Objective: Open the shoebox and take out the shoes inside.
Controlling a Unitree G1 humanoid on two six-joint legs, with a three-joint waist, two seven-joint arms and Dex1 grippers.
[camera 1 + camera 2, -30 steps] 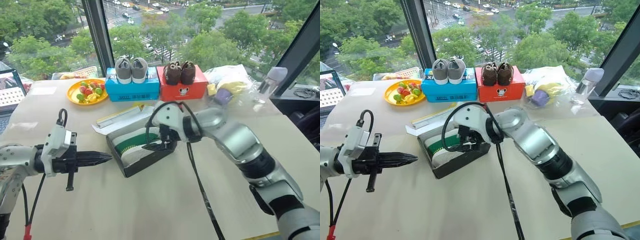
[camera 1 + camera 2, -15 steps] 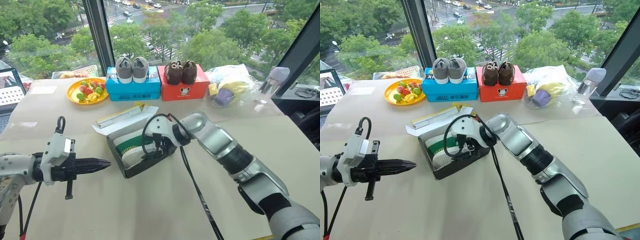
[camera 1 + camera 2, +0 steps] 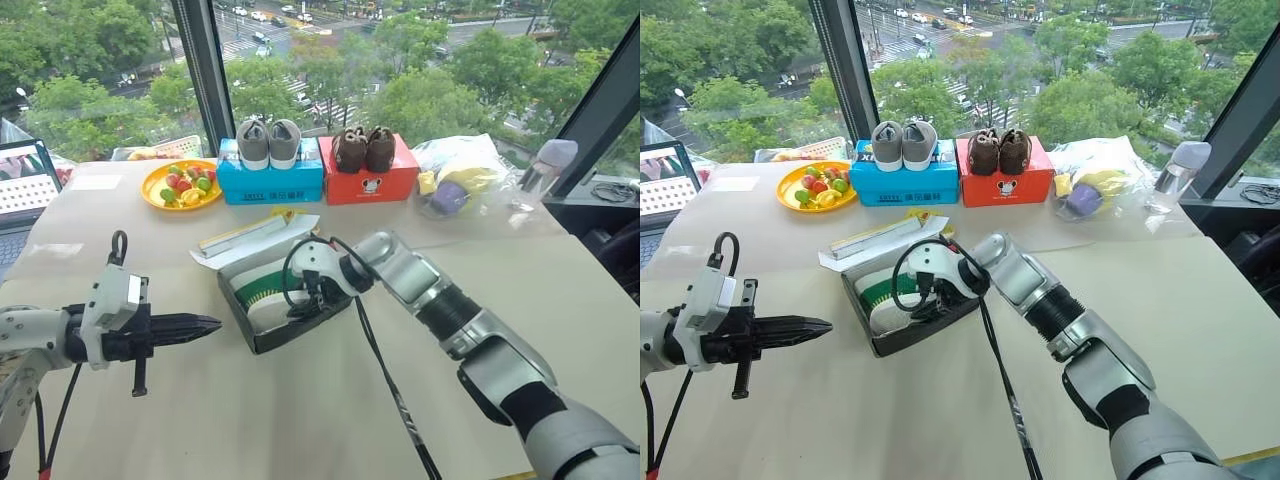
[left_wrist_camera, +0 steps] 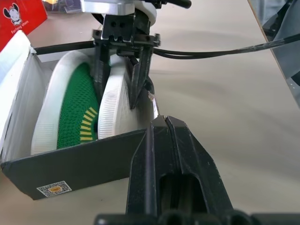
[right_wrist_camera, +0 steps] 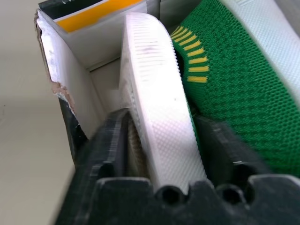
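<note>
The shoebox (image 3: 283, 305) lay open near the middle of the table (image 3: 300, 420), its black side wall toward the robot and its yellow-edged lid (image 3: 250, 236) lying flat on the table just behind it, at about 11 o'clock from the box. Inside, the green shoes (image 4: 77, 110) lay on their sides with white soles showing. The right claw (image 4: 119, 84) was down in the box with one black finger on each side of the white sole of the shoe nearest the box's end wall; the left wrist view showed the two fingers straddling that sole, and the right wrist view showed the sole (image 5: 157, 112) between the pads, not yet clamped. That close view also brought out the yellow stripes (image 5: 190, 65) on the green knit and a torn corner of the box's cardboard. The left claw (image 3: 205, 325) hung above the table at 9 o'clock from the box, well apart from it, fingers pressed together and pointing toward it. At 12 o'clock, along the window, a blue box (image 3: 270, 180) carried a grey pair (image 3: 267, 142) and a red box (image 3: 370, 182) a brown pair (image 3: 363, 148); a yellow plate of fruit (image 3: 180, 185) sat at 10 o'clock.
</note>
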